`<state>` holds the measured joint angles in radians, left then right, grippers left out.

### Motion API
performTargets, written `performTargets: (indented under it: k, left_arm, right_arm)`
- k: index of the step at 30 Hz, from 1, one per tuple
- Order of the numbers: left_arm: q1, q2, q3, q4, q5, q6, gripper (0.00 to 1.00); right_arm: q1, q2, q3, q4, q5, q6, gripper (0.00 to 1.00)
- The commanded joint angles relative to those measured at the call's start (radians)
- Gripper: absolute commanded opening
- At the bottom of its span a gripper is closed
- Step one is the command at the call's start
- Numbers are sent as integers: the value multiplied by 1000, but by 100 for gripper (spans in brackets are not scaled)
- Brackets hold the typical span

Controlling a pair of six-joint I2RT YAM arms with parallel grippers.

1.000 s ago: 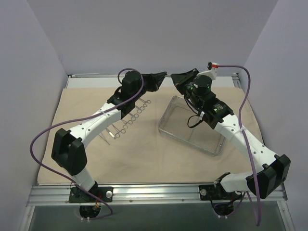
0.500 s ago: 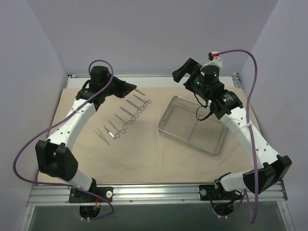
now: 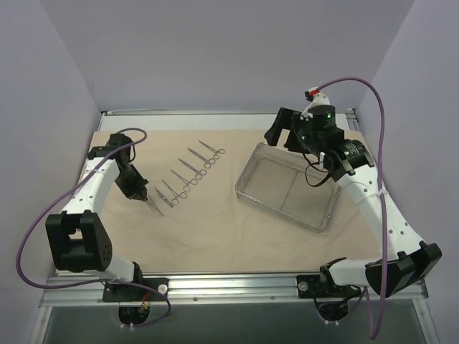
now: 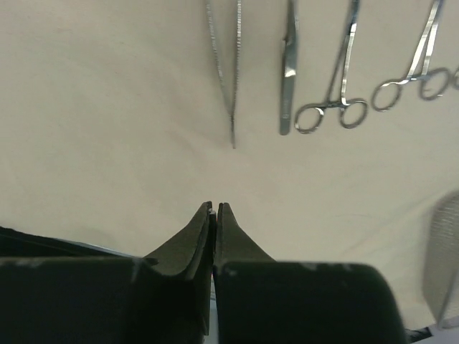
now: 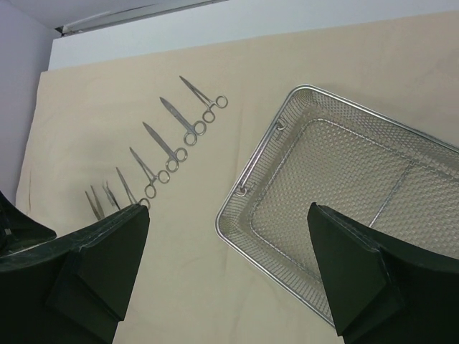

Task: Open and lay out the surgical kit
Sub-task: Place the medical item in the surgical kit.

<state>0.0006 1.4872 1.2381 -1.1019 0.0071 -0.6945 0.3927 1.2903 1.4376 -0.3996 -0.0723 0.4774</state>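
The beige cloth wrap [image 3: 215,233] lies spread flat over the table. On its right half stands the silver wire-mesh tray [image 3: 276,210], with nothing in it [image 5: 244,192]. Several steel ring-handled scissors and forceps [image 3: 188,170] lie in a diagonal row left of the tray [image 5: 172,136]. My left gripper [image 3: 142,195] is shut and holds a thin steel instrument; it hovers at the row's near-left end, just short of the tweezers [image 4: 231,79]. My right gripper [image 3: 281,132] hangs wide open above the tray's far left corner, its fingers [image 5: 107,251] apart and nothing between them.
Pale walls close in the table on the left, back and right. A metal rail [image 3: 229,287] runs along the near edge with both arm bases. Purple cables [image 3: 43,215] loop off each arm. The tray's edge [image 4: 445,258] shows at the right of the left wrist view.
My left arm swung from the far middle of the table out to the left and nearer, uncovering the row of instruments. My right gripper opened wide and drew back toward the right.
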Motion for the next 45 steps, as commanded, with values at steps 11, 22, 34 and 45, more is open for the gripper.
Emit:
performTargets:
  k: [11,22,34,45]
  left_arm:
    - [84,258,1,95,-84,162,2]
    - [84,311,-19,160,-75,98,2]
    - [84,317,-98,186,-73,35,13]
    - [91,357,-86,178,-118,50,36]
  right_arm:
    - [-55,55,104,-119,-6,-94,100]
    - [-107,106,135,-114,-23,-105,100]
    - [-126,129,115,-91,-57,-100,100]
    - [-129,135,98,-90,-61,-105,100]
